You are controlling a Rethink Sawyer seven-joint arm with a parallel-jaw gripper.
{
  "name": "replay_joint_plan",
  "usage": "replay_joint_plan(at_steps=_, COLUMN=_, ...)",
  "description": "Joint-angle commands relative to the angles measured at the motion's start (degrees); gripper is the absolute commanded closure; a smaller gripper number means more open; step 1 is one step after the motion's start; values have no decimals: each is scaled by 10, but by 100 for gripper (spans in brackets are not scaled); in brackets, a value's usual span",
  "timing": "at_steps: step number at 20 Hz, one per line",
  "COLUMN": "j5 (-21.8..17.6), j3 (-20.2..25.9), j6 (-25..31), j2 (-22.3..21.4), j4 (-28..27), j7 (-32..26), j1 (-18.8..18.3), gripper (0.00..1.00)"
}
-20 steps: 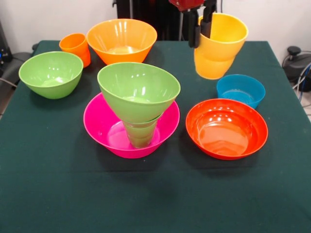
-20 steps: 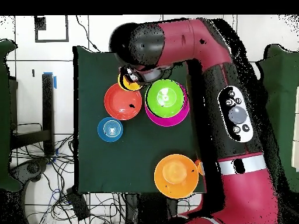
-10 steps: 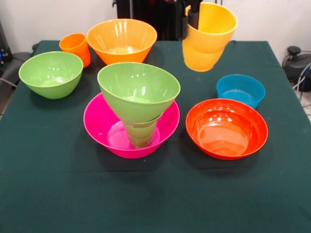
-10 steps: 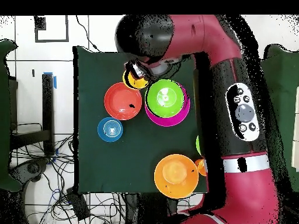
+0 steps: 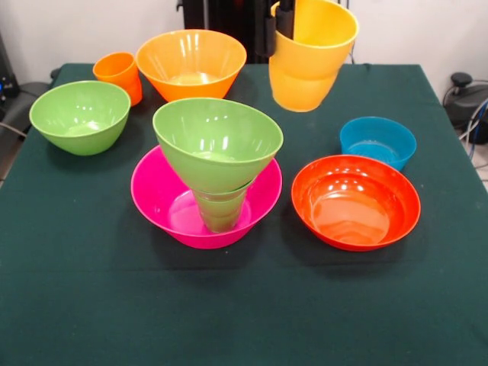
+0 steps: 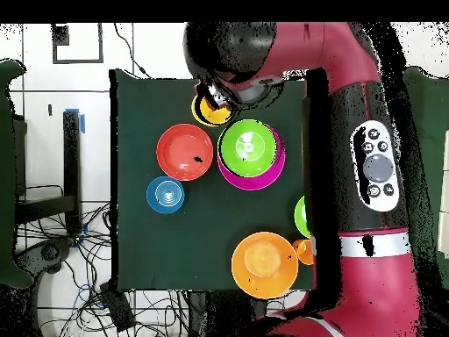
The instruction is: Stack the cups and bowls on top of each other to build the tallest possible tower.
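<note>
My gripper (image 5: 277,30) is shut on the rim of the yellow-orange cup (image 5: 309,57), which hangs in the air above the table's far side, up and to the right of the tower. In the overhead view the cup (image 6: 210,111) shows under the gripper (image 6: 211,94), just beside the tower's top. The tower is a pink bowl (image 5: 160,200) with a green cup (image 5: 221,210) standing in it. On that cup a light green bowl (image 5: 217,137) rests tilted. The same light green bowl (image 6: 248,146) covers most of the pink bowl (image 6: 256,183) from above.
Loose on the green cloth are a red-orange bowl (image 5: 355,203), a blue bowl (image 5: 377,142), an orange bowl (image 5: 191,64), an orange cup (image 5: 119,75) and a second light green bowl (image 5: 79,116). The arm (image 6: 368,167) hides part of that green bowl (image 6: 301,216) in the overhead view.
The gripper has carried the yellow-orange cup leftward in the front view and a little higher, closer to the tower. Nothing on the table has moved.
</note>
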Motion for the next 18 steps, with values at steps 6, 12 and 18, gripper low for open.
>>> replay_joint_plan(at_steps=6, j5=-74, j3=7, j6=67, j2=66, j4=-91, j7=-249, j1=24, gripper=100)
replay_joint_plan(at_steps=12, j5=-75, j3=2, j6=63, j2=78, j4=-104, j7=-260, j1=26, gripper=100)
replay_joint_plan(at_steps=18, j5=-73, j3=-3, j6=67, j2=81, j4=-109, j7=-265, j1=27, gripper=100)
